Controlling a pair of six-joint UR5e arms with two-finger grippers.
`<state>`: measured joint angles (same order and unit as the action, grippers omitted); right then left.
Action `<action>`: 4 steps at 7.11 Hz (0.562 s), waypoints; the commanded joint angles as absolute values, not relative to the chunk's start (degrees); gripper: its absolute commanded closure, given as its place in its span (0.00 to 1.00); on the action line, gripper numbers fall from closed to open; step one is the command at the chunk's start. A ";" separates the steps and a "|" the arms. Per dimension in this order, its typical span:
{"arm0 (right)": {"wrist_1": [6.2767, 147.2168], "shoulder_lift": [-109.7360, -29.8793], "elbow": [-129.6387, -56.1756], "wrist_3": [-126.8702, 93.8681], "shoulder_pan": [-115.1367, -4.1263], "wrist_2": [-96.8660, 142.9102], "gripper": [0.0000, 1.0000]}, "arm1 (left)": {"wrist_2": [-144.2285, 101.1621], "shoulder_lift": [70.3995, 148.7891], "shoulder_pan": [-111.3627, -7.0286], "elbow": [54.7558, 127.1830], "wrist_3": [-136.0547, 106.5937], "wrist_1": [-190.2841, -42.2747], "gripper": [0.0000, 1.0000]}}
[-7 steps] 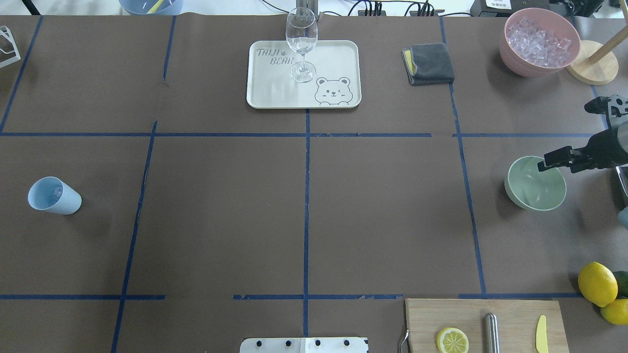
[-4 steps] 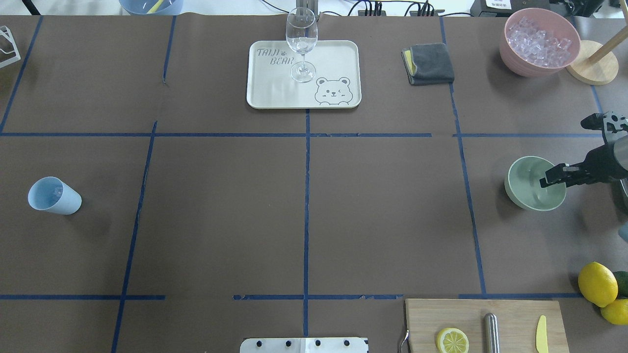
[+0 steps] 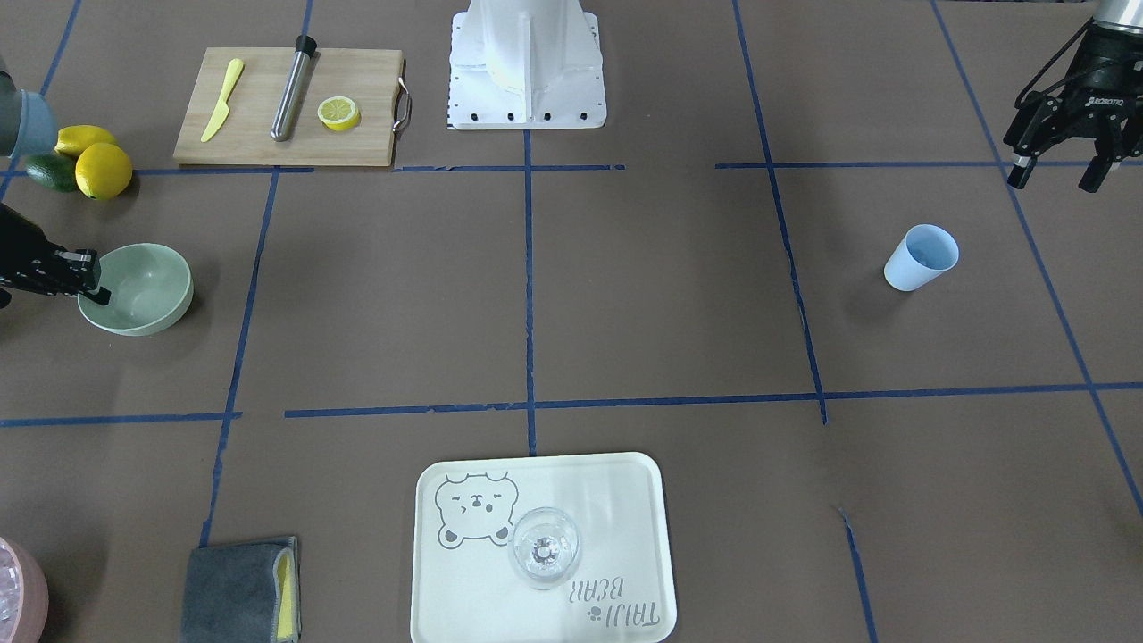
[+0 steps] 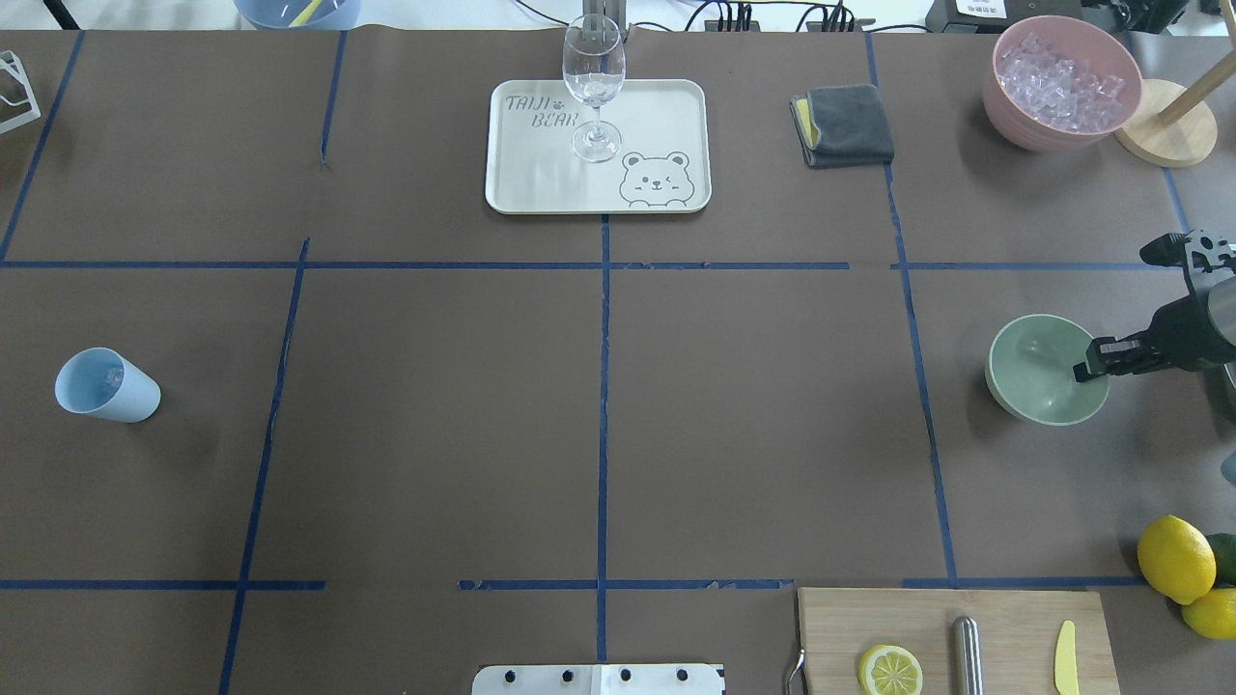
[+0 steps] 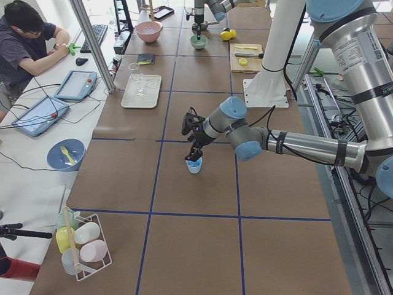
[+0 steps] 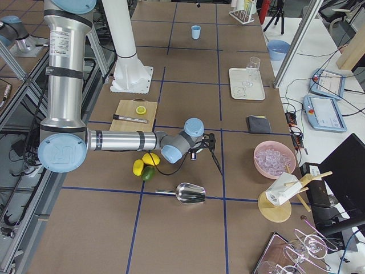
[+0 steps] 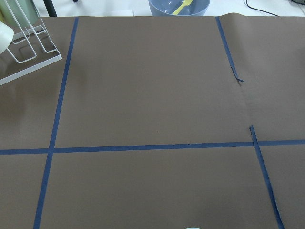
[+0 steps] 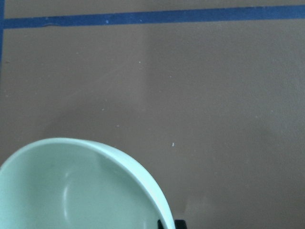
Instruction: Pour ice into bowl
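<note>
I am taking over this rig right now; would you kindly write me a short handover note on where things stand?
The left tool is open and empty, hovering near the pale blue plastic cup without touching it.
The right tool is at the rim of the round sage-green bowl, on the robot's right side, with one finger inside; I cannot tell whether it is clamped.
The clear ice cubes are heaped in the pink round bowl at the far right of the table.
Done: nothing poured; the green bowl is empty.
Left: get the ice into the green bowl.
</note>
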<state>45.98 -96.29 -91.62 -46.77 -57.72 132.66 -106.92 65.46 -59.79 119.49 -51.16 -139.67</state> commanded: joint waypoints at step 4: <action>47.11 -93.45 -101.95 -63.15 -57.48 139.02 1.00 | -94.70 56.35 -44.60 119.44 -65.80 -152.91 0.00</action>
<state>46.98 -95.89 -100.41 -57.54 -57.55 136.88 -99.03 58.41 -49.20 119.40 -61.77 -149.93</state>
